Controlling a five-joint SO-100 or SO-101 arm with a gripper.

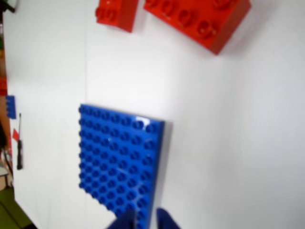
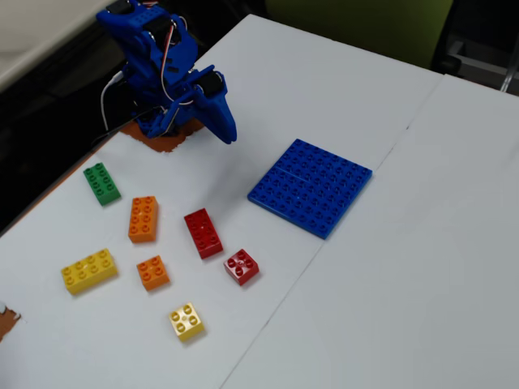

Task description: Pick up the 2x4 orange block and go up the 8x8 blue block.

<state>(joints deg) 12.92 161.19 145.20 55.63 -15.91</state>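
Fixed view: gripper [image 2: 227, 130] raised near base, holding nothing, jaw spacing unclear. 2x4 orange block [image 2: 143, 219] untouched on table [image 2: 422, 267] between green brick [image 2: 101, 183] and red brick [image 2: 203, 232]; 8x8 blue block [image 2: 311, 186] well apart.

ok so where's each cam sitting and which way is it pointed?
Wrist view: rides on the arm, looks down at the table along the claw, whose blue tips show at the bottom edge; baseplate and two red bricks ahead.
Fixed view: high off the table, looking down obliquely; the folded blue arm shows at top left, with scattered bricks.
Shared: the baseplate, the red oblong brick and the square red brick.
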